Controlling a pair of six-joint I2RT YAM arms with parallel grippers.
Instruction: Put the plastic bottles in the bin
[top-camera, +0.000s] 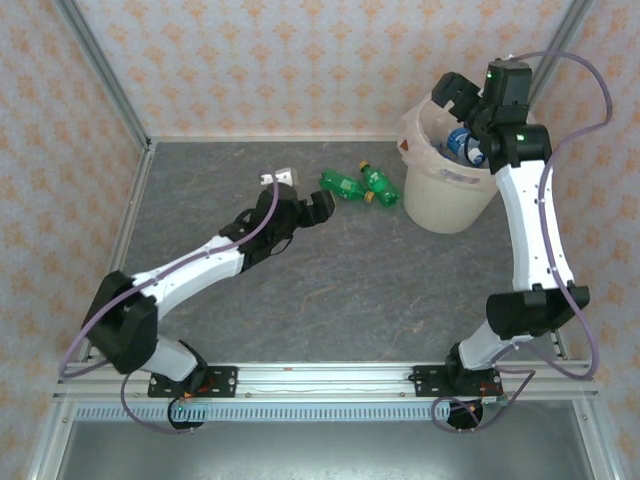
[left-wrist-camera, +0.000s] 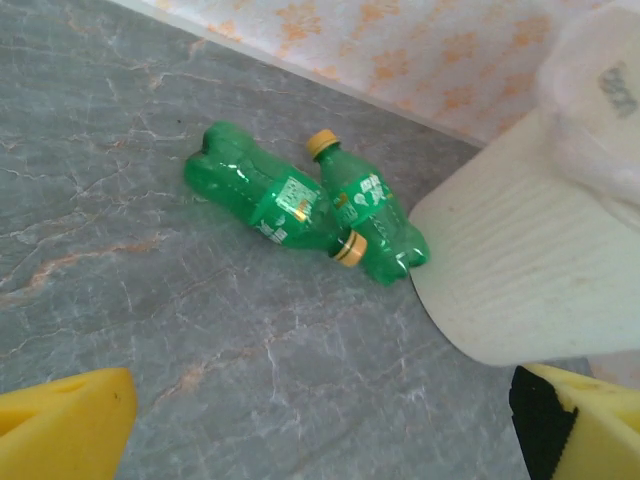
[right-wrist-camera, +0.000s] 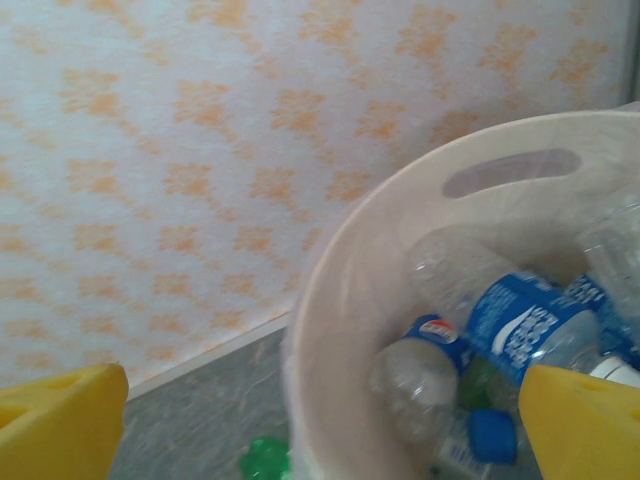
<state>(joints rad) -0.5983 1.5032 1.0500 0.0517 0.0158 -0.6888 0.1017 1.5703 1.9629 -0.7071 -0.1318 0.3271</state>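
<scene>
The left gripper (top-camera: 295, 207) hangs spread wide, yellow-padded, over the grey, marble-veined counter (top-camera: 350, 290). Two glossy green plastic bottles (left-wrist-camera: 300, 210) lie crossed just beside the bin (left-wrist-camera: 530, 270) — round, cream, faintly grained. The right gripper (right-wrist-camera: 320, 430), equally spread, hovers above it — clear blue-labelled bottles (right-wrist-camera: 520, 320) are heaped inside. Orange-patterned walls (top-camera: 300, 60) surround the counter.

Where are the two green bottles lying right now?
In the top view the two green bottles lie on the table toward the back, just left of the bin, ahead of the open left gripper.
</scene>
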